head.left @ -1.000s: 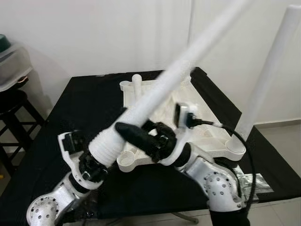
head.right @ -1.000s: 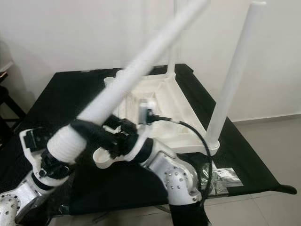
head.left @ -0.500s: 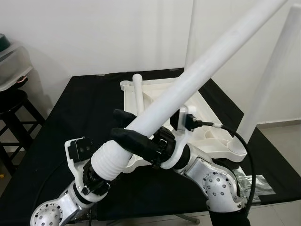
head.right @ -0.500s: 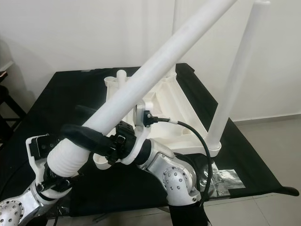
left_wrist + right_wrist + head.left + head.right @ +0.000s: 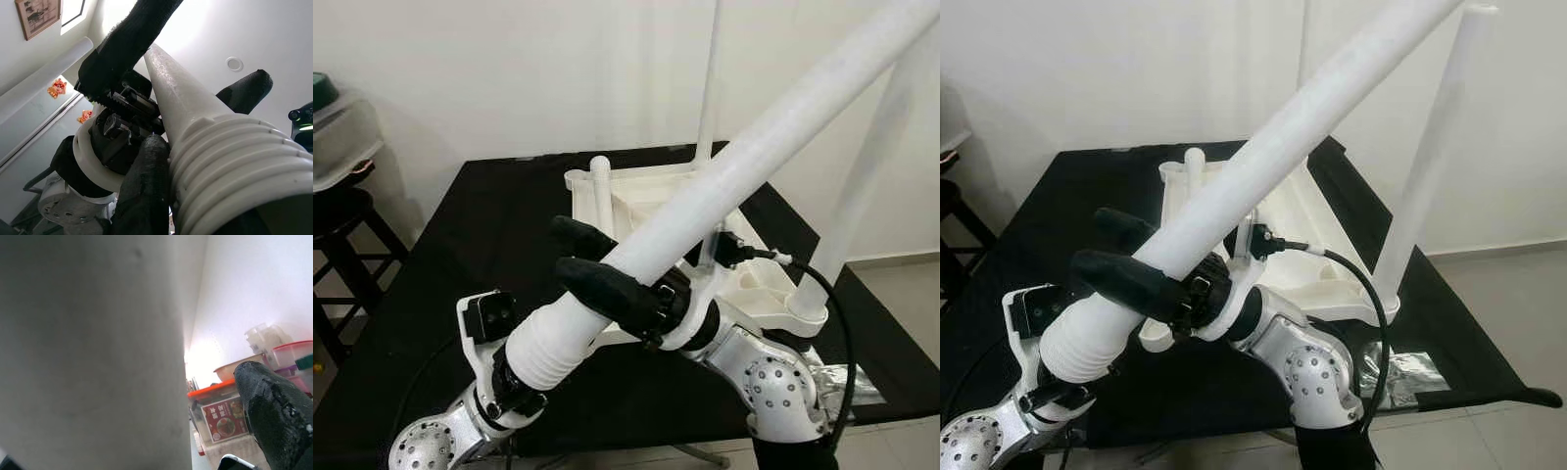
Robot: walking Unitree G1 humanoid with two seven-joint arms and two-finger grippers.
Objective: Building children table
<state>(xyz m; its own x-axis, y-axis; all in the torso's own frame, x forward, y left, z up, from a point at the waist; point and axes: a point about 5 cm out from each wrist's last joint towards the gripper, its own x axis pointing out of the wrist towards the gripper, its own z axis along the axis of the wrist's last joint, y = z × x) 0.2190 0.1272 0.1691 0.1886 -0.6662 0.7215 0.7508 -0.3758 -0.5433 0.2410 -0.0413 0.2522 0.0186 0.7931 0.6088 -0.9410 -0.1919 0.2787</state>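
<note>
I hold a long white table leg [image 5: 754, 157] slanting up to the right over the black table [image 5: 480, 225]. Its ribbed end [image 5: 553, 343] points down at me. My left gripper [image 5: 205, 112] is shut on that ribbed end, one black finger [image 5: 146, 186] inside its hollow end and one outside. Higher on the shaft, my right gripper [image 5: 566, 250] is open around the leg, one finger behind it and one in front. The white tabletop [image 5: 646, 191] lies upside down on the black table. An upright leg [image 5: 862, 176] stands at its near right corner and a thin one [image 5: 709, 88] at the back.
A short white stub [image 5: 600, 186] stands at the tabletop's back left corner. A dark stool [image 5: 337, 211] with a plastic container [image 5: 337, 127] above it is at the far left. Crumpled foil [image 5: 842, 377] lies at the table's near right edge. A white wall is behind.
The held leg has steadied and its ribbed end sits lower and nearer me. My right gripper's fingers have come round the shaft; the left arm has shifted slightly right.
</note>
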